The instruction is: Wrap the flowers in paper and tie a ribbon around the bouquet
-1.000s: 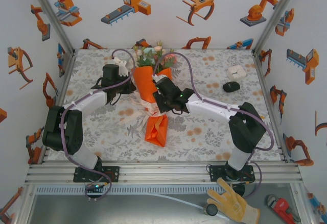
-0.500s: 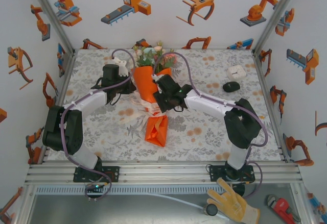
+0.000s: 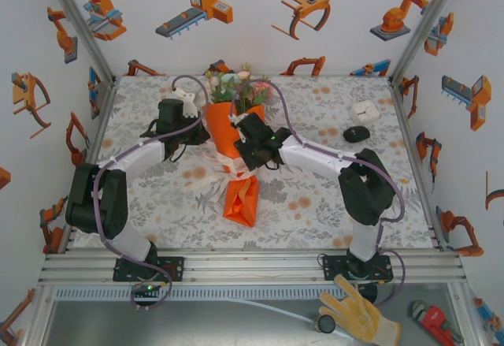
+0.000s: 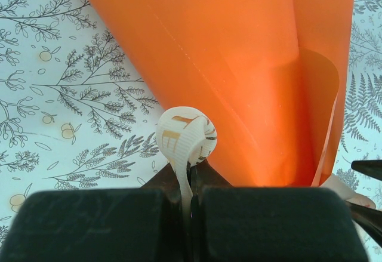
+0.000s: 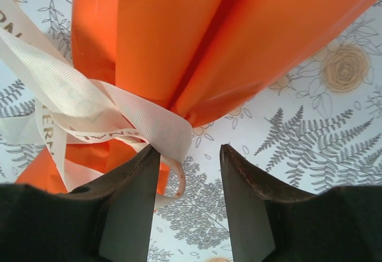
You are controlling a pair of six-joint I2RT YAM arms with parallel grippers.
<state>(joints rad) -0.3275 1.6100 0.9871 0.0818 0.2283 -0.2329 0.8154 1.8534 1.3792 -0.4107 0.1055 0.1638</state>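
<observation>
The bouquet [image 3: 223,129] lies mid-table, an orange paper [image 4: 239,65] cone with the flowers [image 3: 234,86] sticking out of its far end. The cream ribbon [image 5: 89,104] is wound round the cone's narrow waist [image 3: 233,169]. My left gripper [image 4: 192,169] is at the cone's left side, shut on a strand of ribbon that curls into a small loop [image 4: 186,138] just past its tips. My right gripper [image 5: 190,148] is open at the waist from the right. Its left finger [image 5: 134,196] touches the ribbon wrap, and a loop of ribbon reaches in between its jaws.
A small white box [image 3: 365,111] and a black oval object [image 3: 357,134] sit at the right rear of the flowered tablecloth. Printed walls close in three sides. A yellow glove [image 3: 358,314] and a wrench [image 3: 433,320] lie below the table's near rail.
The right arm has shifted a little up and to the left along the bouquet, its elbow moving left. The left arm and the bouquet have stayed put.
</observation>
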